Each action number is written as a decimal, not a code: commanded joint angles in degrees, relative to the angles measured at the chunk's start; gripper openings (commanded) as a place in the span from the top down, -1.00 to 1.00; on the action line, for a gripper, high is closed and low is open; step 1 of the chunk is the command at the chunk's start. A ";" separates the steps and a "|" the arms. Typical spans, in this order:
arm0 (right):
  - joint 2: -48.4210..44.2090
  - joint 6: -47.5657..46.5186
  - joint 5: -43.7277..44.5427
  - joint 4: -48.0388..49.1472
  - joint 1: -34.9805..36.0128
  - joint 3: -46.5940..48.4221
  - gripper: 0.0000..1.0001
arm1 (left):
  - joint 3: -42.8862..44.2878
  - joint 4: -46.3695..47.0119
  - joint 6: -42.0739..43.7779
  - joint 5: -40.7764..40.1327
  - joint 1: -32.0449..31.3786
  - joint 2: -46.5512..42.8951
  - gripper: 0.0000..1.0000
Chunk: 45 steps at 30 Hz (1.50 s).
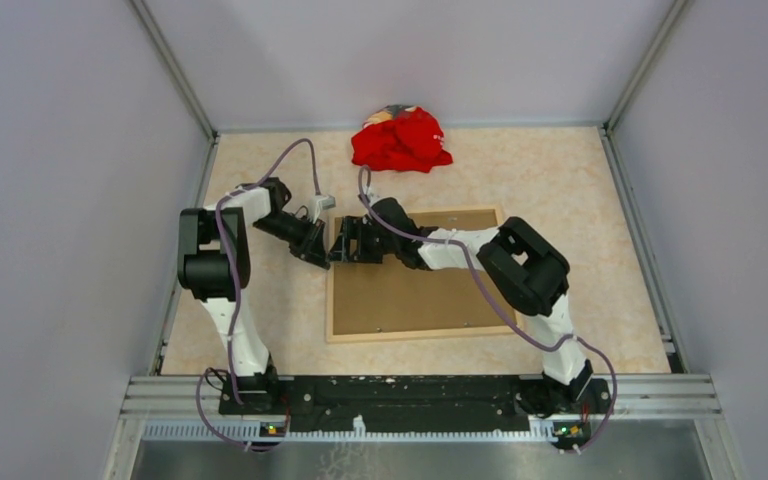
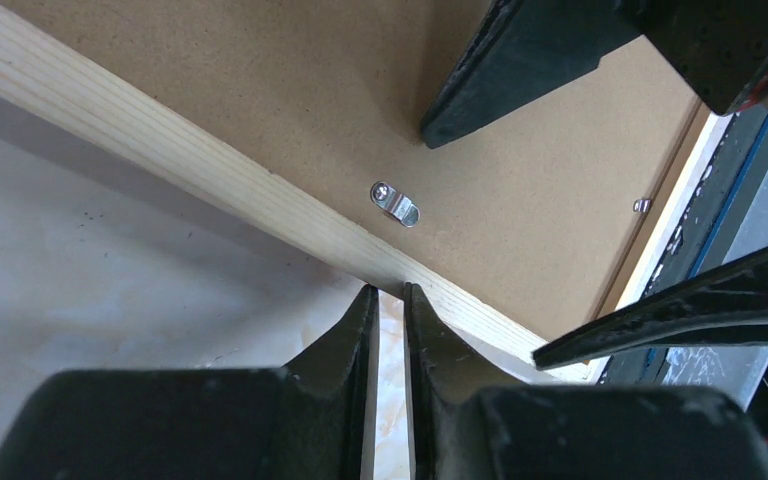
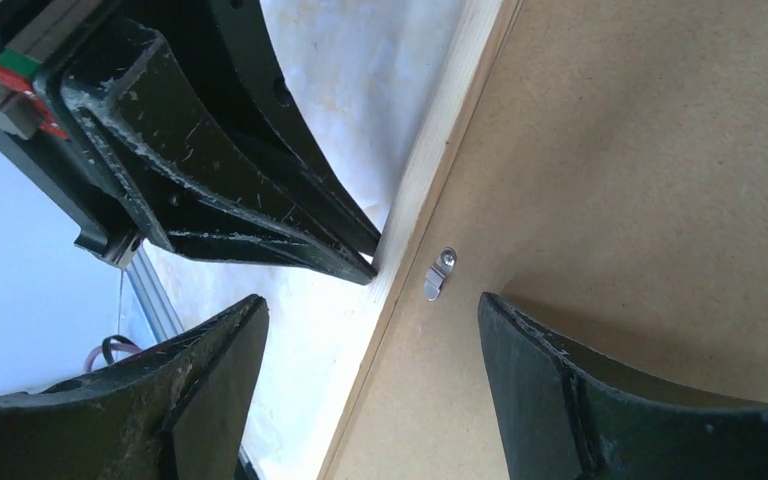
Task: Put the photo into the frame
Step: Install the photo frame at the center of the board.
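Observation:
The light-wood frame (image 1: 415, 333) lies flat mid-table with a brown backing board (image 1: 410, 290) inside it. The photo is hidden. My left gripper (image 1: 320, 260) is at the frame's left rail (image 2: 210, 170), its tips (image 2: 388, 290) touching the rail's outer edge. Only a thin slit is open between them, with nothing in it. My right gripper (image 1: 340, 240) is open and straddles the same rail (image 3: 440, 130). One of its fingers (image 3: 540, 380) is over the board (image 3: 640, 150) and the other is over the table. A small metal clip (image 3: 440, 272) sits between the two grippers.
A crumpled red cloth (image 1: 401, 140) lies at the back of the table, behind the frame. Enclosure walls stand on three sides. The arms' mounting rail (image 1: 420, 395) runs along the near edge. A second clip (image 2: 642, 205) shows on the frame's far rail.

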 commanded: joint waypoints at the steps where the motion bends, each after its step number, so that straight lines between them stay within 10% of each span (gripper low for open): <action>1: 1.99 1.29 -1.39 3.20 0.64 2.92 -0.52 | 0.20 3.29 1.87 -1.67 -0.45 1.58 0.65; 45: 3.51 5.89 -2.63 8.98 1.42 -1.91 -0.46 | 0.99 2.33 2.14 -2.09 -0.45 2.36 0.78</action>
